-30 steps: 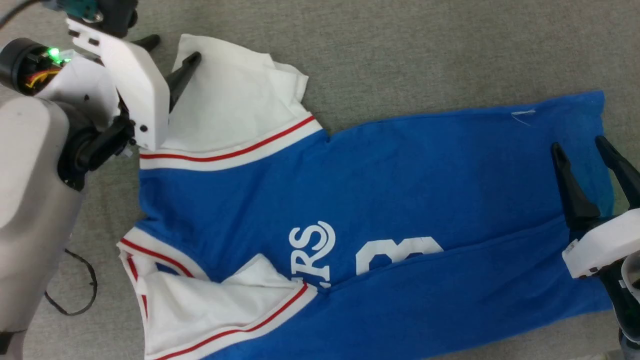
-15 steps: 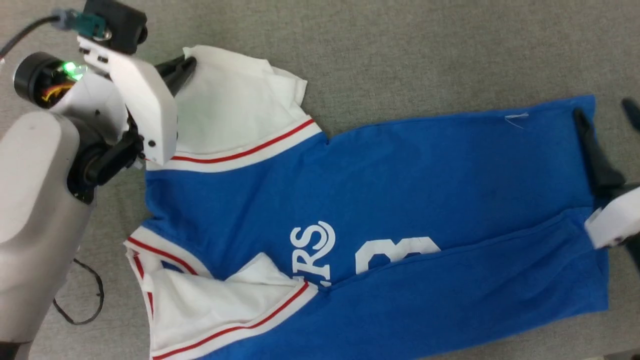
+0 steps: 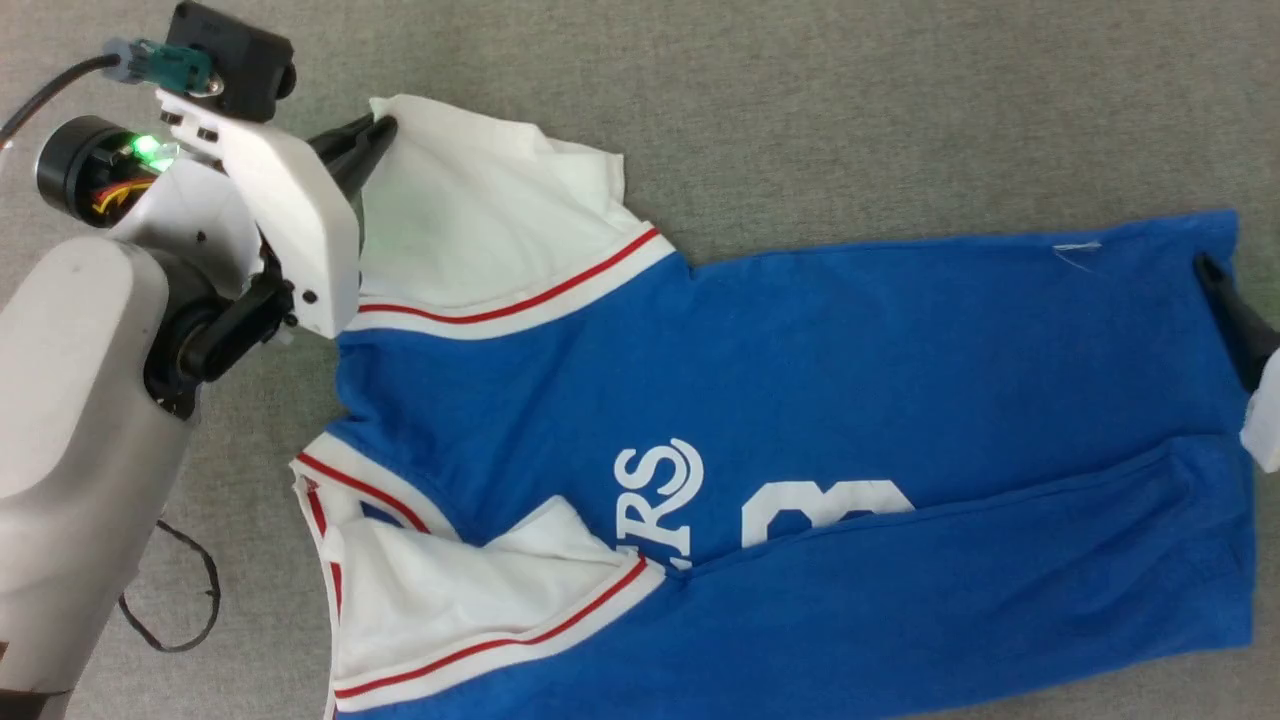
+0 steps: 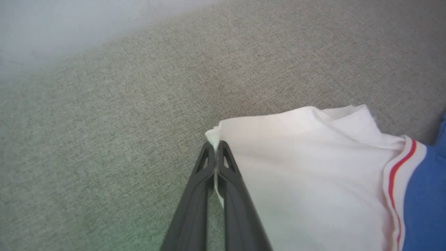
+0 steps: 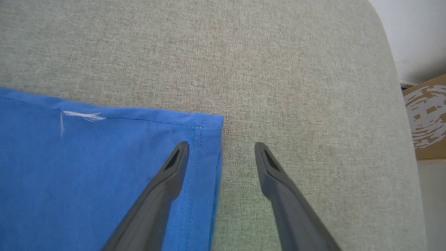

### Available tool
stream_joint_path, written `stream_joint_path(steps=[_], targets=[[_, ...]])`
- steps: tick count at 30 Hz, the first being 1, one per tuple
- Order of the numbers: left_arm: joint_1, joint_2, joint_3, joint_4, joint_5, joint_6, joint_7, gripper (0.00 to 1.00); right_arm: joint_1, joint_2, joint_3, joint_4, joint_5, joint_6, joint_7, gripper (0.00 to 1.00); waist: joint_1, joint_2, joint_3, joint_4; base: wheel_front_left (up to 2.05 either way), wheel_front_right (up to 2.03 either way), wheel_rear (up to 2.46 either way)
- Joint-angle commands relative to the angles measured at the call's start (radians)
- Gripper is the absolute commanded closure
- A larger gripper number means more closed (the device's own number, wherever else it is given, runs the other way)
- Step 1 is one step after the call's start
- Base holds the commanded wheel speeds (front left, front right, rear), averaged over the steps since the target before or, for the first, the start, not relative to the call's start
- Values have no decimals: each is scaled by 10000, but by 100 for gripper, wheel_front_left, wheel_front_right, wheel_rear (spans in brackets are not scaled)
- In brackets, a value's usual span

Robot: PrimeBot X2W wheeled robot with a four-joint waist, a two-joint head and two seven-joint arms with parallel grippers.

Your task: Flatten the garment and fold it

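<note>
Since one second ago, left fingers are coming together and are now clamping the corner of the white sleeve of the garment. Right fingers are standing apart, straddling the blue hem corner. This jersey-knit garment is lying spread on the grey woven surface, with a black cable curling beside the left arm. White print is reading "RS" and "8".
</note>
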Motion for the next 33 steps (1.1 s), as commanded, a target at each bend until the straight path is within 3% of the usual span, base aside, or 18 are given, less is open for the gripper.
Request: stream_joint_path(steps=[1, 9, 10, 11, 12, 18, 27, 33], targets=[[164, -47, 6, -18, -34, 59, -62, 100, -204, -29, 91, 126, 94, -21, 8, 0, 0, 0, 105, 67, 0, 0, 0], [95, 30, 32, -38, -62, 86, -81, 100, -700, -130, 657, 947, 273, -21, -104, 0, 0, 0, 272, 99, 0, 0, 0], [88, 33, 29, -40, -67, 85, -82, 100, -771, -151, 721, 1078, 292, -21, -43, 18, 0, 0, 283, 109, 0, 0, 0], [80, 34, 25, -39, -72, 87, -79, 100, -829, -135, 746, 1219, 353, -21, 65, 73, 0, 0, 294, 118, 0, 0, 0], [74, 32, 17, -33, -77, 88, -72, 100, -874, -82, 741, 1368, 446, -21, 223, 100, 0, 0, 299, 130, 0, 0, 0], [51, 98, 58, 15, -9, 112, -297, 100, -1114, -28, 637, 1533, 377, -21, 334, 100, 0, 0, 123, 185, 0, 0, 0], [66, 147, 581, 44, 781, 429, -2726, 100, -1405, -229, 496, 1379, -150, -21, -867, 100, 0, 0, -748, 333, 0, 0, 0], [1027, 414, 713, -485, 1000, 650, -3740, 100, -873, -171, 489, 1228, -174, -21, -1349, 100, 0, 0, -1403, 550, 0, 0, 0]])
